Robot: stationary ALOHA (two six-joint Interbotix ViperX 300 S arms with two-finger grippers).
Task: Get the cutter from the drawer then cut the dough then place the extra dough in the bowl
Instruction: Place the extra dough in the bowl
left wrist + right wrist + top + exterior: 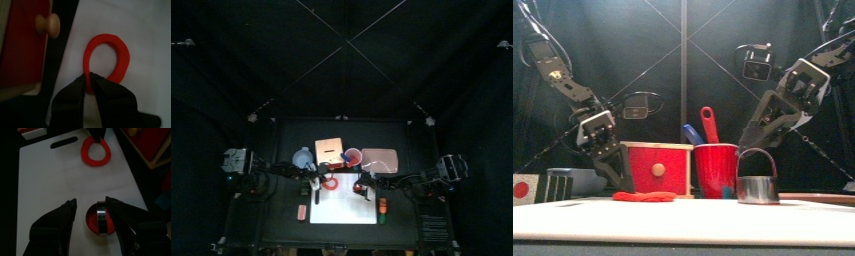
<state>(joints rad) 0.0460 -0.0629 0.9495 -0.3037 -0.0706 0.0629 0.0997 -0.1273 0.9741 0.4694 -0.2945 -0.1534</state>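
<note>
A red dough ring lies on the white cutting board. My left gripper is shut on the ring, beside the wooden box's red drawer front. The round metal cutter stands on the board with a red dough disc inside it, its wire handle up. My right gripper is open, with one jaw on each side of the cutter. In the front view the ring lies flat in front of the box.
A red cup with a blue and a red toy knife stands behind the board, next to the box. The blue-grey bowl is at the back left and the pink tray at the back right. Toy foods sit at the front left.
</note>
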